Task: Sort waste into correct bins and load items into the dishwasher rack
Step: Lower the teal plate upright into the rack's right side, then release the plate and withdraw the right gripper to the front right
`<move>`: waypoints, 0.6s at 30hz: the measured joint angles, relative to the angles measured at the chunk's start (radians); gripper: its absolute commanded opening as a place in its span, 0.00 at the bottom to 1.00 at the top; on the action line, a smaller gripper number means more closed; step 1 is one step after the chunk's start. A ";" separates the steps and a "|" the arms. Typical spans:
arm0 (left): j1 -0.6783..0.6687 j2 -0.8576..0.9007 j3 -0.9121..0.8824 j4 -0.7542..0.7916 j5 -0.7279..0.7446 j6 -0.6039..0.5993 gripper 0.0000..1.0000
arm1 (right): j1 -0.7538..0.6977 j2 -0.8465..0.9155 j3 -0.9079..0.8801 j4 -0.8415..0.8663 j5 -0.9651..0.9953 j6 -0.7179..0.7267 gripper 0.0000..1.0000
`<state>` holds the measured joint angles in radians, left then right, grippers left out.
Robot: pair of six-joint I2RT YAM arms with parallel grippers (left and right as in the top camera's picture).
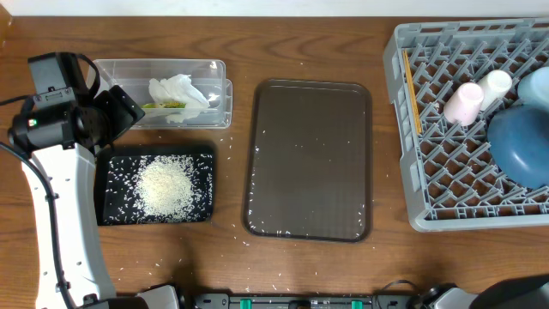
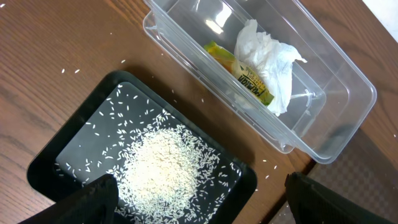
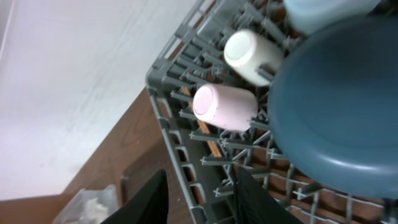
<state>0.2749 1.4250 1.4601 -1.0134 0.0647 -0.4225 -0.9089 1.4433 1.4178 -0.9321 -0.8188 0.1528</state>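
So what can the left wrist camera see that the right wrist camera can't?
Only the left wrist view clearly shows the black tray with its rice heap, and the clear tub holding the tissue paper and yellow-green wrapper. Only the right wrist view shows the grey rack with the pink cup, white cup and dark-blue dish. Both show the wooden table, and each shows its own arm's tips: the left end effector, the right end effector. A blurry pale corner shape on the right might be the tub.

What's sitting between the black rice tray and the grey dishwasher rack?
The brown serving tray lies between them; the overhead view shows it clearly.
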 measured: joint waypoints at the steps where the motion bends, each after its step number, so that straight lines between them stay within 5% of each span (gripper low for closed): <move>1: 0.000 0.000 0.000 0.000 0.000 0.000 0.88 | 0.002 -0.016 0.000 0.001 0.015 0.000 0.33; 11: 0.000 0.000 0.000 0.000 0.000 0.000 0.89 | 0.151 -0.045 0.000 -0.040 0.101 -0.019 0.32; 18: 0.000 0.000 0.000 0.000 0.000 0.000 0.88 | 0.475 -0.045 0.000 -0.004 0.152 -0.090 0.40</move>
<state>0.2749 1.4250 1.4601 -1.0134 0.0647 -0.4225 -0.4339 1.3983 1.4178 -0.9360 -0.6670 0.0631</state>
